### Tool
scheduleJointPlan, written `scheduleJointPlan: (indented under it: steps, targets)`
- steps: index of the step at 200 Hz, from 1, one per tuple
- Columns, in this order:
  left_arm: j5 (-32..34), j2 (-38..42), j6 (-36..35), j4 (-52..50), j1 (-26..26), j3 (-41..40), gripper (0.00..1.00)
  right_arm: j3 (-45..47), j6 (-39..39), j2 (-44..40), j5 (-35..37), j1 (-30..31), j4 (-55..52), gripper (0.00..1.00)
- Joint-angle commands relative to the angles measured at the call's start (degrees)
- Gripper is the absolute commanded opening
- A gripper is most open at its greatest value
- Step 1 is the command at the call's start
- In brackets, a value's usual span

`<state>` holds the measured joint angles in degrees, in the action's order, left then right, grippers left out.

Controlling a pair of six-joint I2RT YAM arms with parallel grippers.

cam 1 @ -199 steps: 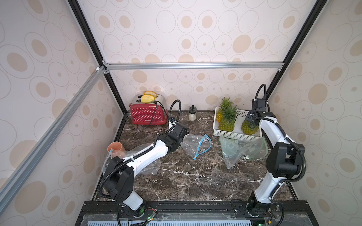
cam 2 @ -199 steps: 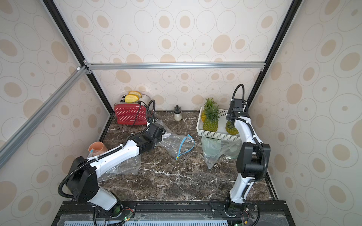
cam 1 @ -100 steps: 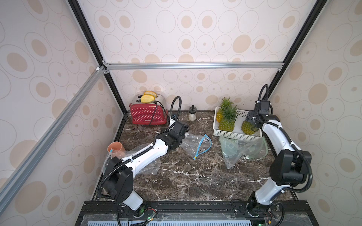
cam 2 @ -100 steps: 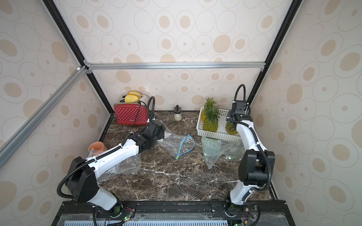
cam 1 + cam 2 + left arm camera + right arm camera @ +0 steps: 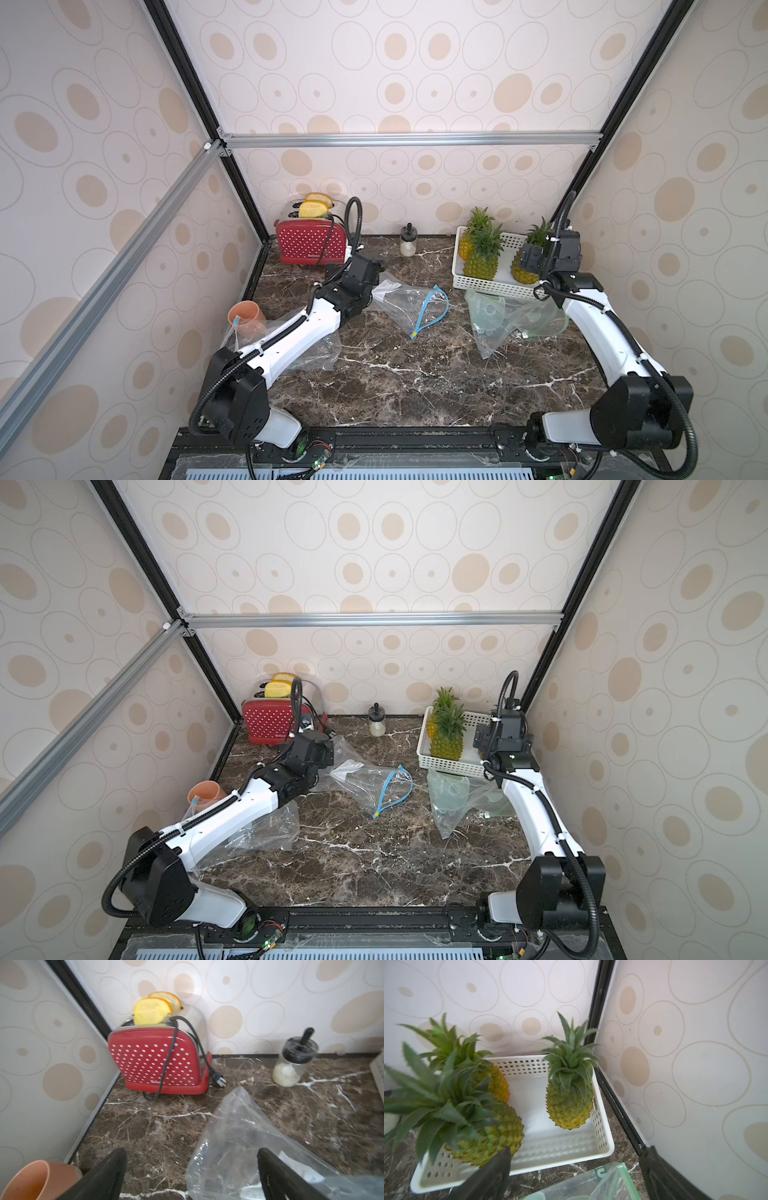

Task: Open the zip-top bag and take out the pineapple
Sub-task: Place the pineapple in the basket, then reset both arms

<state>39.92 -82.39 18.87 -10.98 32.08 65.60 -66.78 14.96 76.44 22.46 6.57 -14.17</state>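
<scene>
The pineapple (image 5: 569, 1103) stands upright at the right end of the white basket (image 5: 525, 1066), just ahead of the right claw (image 5: 577, 1148), which is spread wide and empty. The clear bag (image 5: 409, 299) lies on the bench (image 5: 415, 374) just beside the left claw (image 5: 192, 1150), also spread. Both arms stretch forward, the left slanting inward across the bench.

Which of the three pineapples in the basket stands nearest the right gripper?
The lone pineapple at the basket's end by the right gripper; the other pineapples stand together at the opposite end.
</scene>
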Motion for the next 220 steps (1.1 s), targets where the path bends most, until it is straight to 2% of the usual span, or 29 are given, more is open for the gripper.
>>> scheduleJointPlan:
  steps: [1,37,66,98,110,114,141,154,167,185,199,208,215,220]
  targets:
    - [3.9,0.1,-6.7,6.5,-1.8,-2.5,0.99,5.8,-4.5,-4.0,-0.6,1.1,4.5,0.99]
    - [9.3,-5.4,-16.0,12.6,-3.1,-4.4,0.99,17.9,-9.0,-8.4,-3.5,1.5,11.9,0.99]
    - [9.9,-6.9,-21.8,28.3,-4.7,-12.0,0.99,28.0,-12.5,-9.5,-3.5,1.4,22.0,0.99]
    - [7.8,-8.5,-20.9,37.0,-9.5,-17.8,0.99,36.3,-13.8,-5.6,-1.8,1.3,34.5,0.99]
    - [7.3,-9.3,-20.2,40.4,-11.9,-19.5,0.99,37.8,-14.4,-2.4,-0.9,1.3,38.9,0.99]
    - [7.3,-9.0,-19.0,38.7,-12.6,-19.3,0.99,38.3,-14.8,-1.1,-0.6,1.2,41.0,0.99]
    - [1.5,-8.0,-19.0,41.0,-17.3,-21.2,0.99,39.4,-18.1,8.7,-0.2,0.7,52.9,0.99]
    - [-0.2,-8.6,-17.9,42.1,-19.6,-22.2,0.99,38.7,-18.1,11.7,-2.2,-0.1,54.8,0.99]
    - [-3.4,-8.7,-17.4,44.9,-21.1,-23.8,0.99,38.2,-16.6,10.1,-3.5,-0.6,51.0,0.99]
    - [-4.2,-11.7,-17.5,51.0,-21.5,-25.6,0.99,44.3,-15.8,9.9,-7.7,-2.3,61.5,0.99]
    - [-5.3,-14.8,-19.0,56.1,-21.5,-26.8,0.99,48.9,-16.5,13.3,-8.8,-3.2,75.0,0.99]
    - [-8.1,-14.1,-19.1,56.0,-21.7,-27.3,0.99,48.6,-16.4,11.9,-9.4,-3.2,71.3,0.99]
    - [-7.6,-14.8,-19.1,58.3,-21.8,-27.5,0.99,47.4,-15.7,10.3,-10.0,-3.2,66.4,0.99]
    - [-7.9,-15.1,-19.0,58.7,-21.8,-27.6,0.99,47.0,-15.9,10.8,-10.5,-3.5,66.7,0.99]
